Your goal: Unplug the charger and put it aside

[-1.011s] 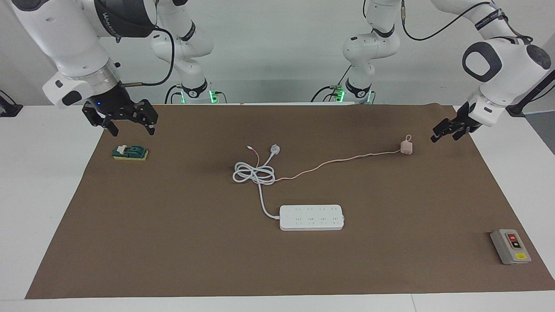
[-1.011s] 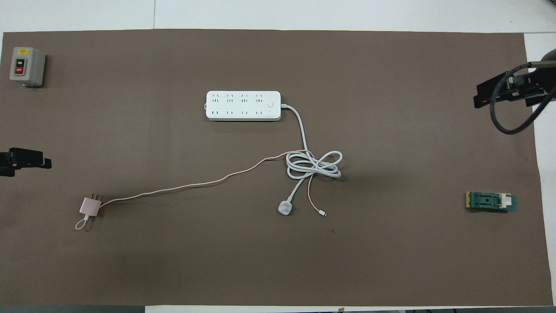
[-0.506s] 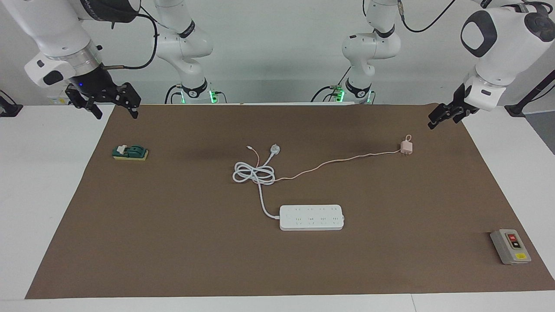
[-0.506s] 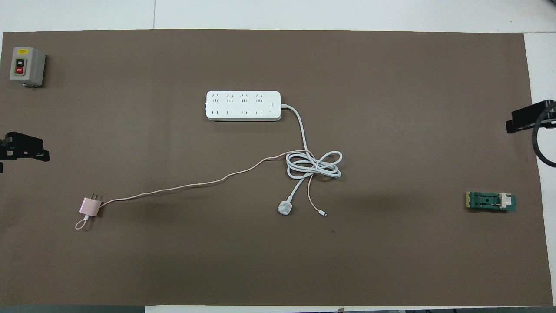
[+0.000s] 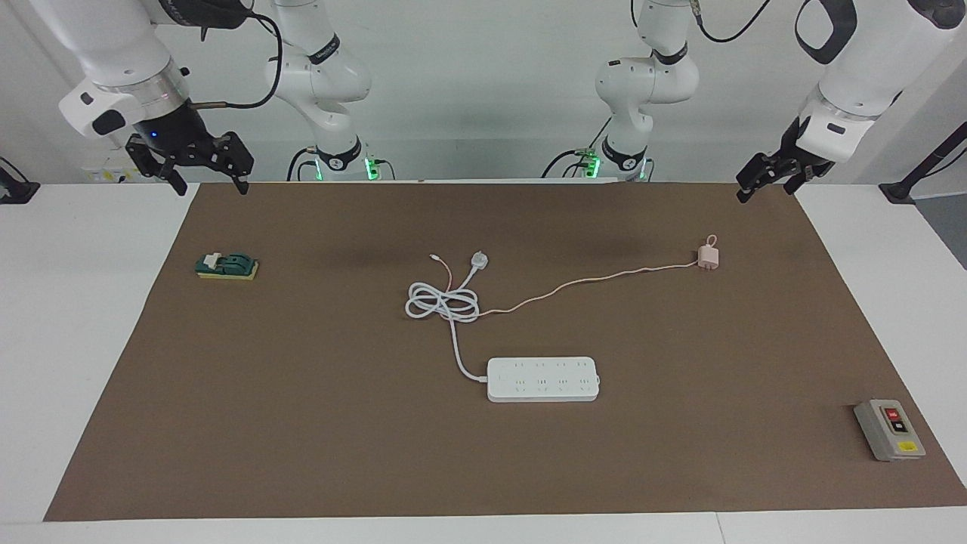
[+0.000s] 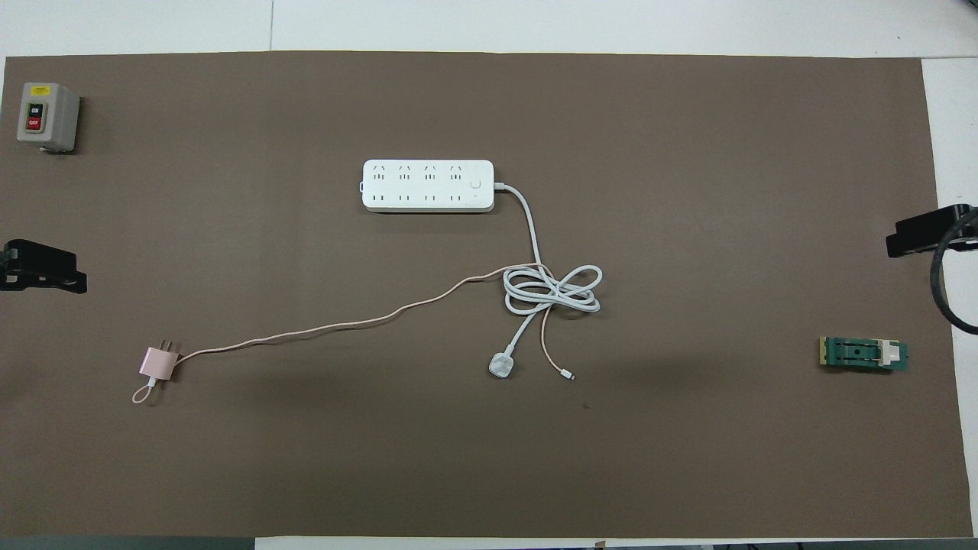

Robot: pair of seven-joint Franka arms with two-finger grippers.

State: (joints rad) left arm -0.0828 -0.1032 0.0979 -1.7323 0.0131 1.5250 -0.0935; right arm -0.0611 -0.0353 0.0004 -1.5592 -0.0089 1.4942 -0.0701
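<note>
Left tool (image 5: 763,180): raised over the tabletop's (image 5: 302,423) edge near the robots, fingers wide apart, empty.
Right tool (image 5: 202,168): raised over the same edge, fingers wide, empty.
Charger (image 5: 709,257): unplugged, lying nearer the robots than the power strip (image 5: 543,378), toward the left arm's end; its pink cable (image 5: 589,281) runs to the strip's coiled cord (image 5: 442,302).

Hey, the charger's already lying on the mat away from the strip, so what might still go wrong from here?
1. The charger lies loose with its prongs bare, but its pink cable threads through the power strip's coiled white cord. Moving the charger could drag that coil.
2. The left pincer is up over the mat's edge close to the charger; a low pass could knock it.
3. The right pincer hangs open above the mat's corner, apart from the green switch block.
</note>
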